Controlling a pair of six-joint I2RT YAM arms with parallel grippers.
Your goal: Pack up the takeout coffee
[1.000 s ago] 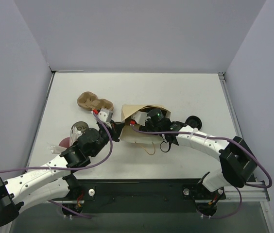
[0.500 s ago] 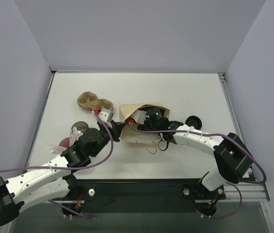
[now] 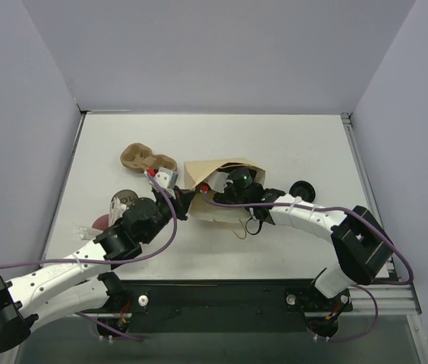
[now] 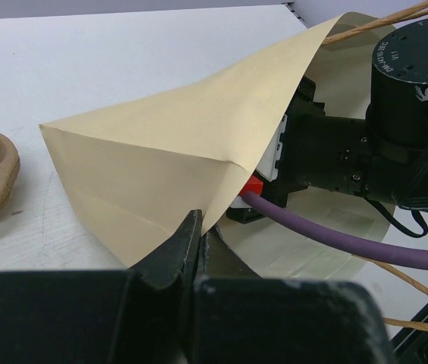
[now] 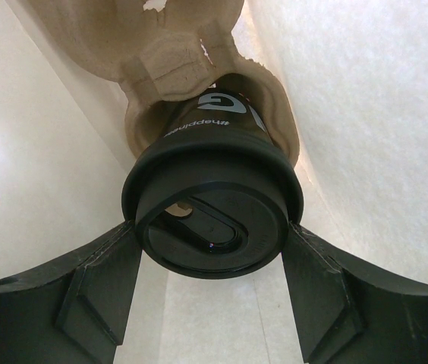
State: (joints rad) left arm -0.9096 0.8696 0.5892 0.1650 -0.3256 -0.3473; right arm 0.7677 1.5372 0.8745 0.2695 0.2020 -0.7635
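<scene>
Inside the paper bag (image 4: 161,152), we note the takeout coffee (image 5: 212,220) seated in a moulded-pulp tray (image 5: 176,68), right gripper (image 5: 210,236) clasping its lid; left gripper (image 4: 196,235) pinched tight on the bag's mouth edge.

Coffee cup (image 5: 212,212) base hidden (inside pulp tray (image 5: 172,64)).

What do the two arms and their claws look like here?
The left arm and right arm share white link shells and bulky black joint housings; a purple cable trails along each. The left claw and right claw have black, wedge-shaped fingers. A green light shows on the right wrist.
</scene>
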